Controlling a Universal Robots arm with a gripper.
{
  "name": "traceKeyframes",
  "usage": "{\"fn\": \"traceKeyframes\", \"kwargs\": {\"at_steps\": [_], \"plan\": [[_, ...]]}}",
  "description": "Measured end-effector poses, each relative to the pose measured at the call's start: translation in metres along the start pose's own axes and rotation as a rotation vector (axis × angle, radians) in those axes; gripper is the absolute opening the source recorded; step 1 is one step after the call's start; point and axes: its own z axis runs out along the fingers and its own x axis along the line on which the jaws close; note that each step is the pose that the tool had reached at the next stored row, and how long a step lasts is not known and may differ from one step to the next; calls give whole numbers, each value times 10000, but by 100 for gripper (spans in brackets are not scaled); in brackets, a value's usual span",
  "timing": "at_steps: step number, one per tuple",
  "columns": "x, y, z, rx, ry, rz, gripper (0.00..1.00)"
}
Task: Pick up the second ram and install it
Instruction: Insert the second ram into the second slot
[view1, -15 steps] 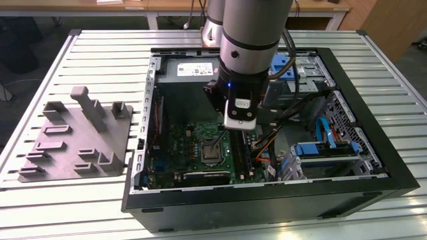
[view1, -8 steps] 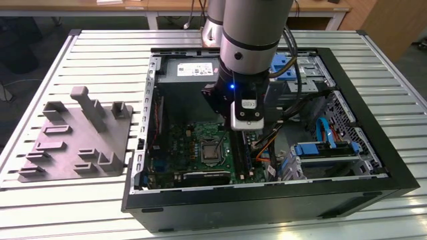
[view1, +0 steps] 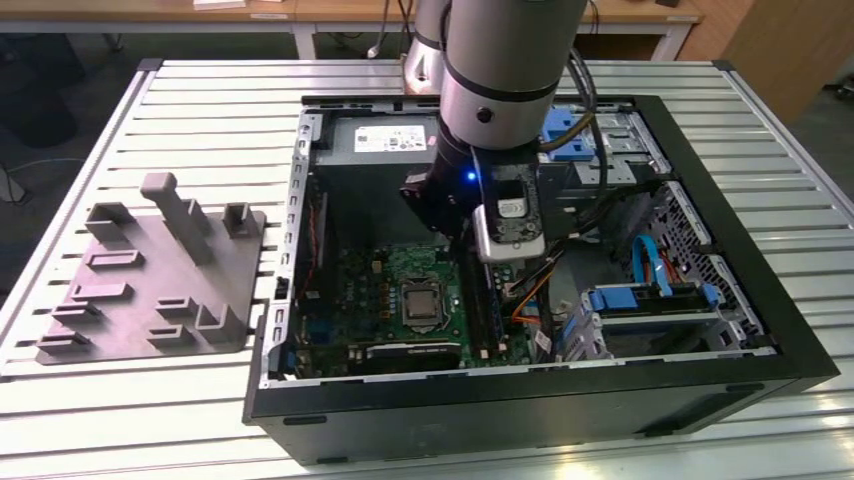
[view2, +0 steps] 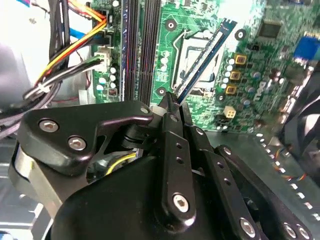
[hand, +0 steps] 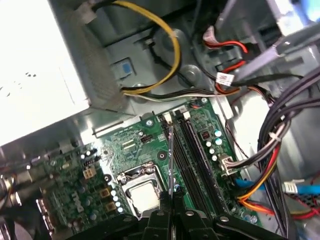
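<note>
Hand (view2: 175, 102) clenched on the second ram (view2: 205, 59) above the memory slots (hand: 192, 155). Judged the install step; seating demands square alignment with a slot

The arm (view1: 501, 60) comes straight down from overhead, its thick grey column close to upright. It ends in a black wrist (view1: 447, 195) with a small blue light (view1: 470, 178) glowing on it. A silver camera block (view1: 510, 225) rides on the wrist, on the exterior view's right. In both wrist views the jaws are drawn close together. The black, bolted fingers (view2: 176, 145) run almost parallel and pinch the second ram (view2: 205, 57) by one end. The stick pokes out past the fingertips (hand: 178, 202).
</note>
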Motion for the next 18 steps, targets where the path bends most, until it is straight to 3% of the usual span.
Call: {"fn": "traceKeyframes", "kwargs": {"at_steps": [18], "plan": [[-1, 0, 23, 120, 61, -3255, 14]]}}
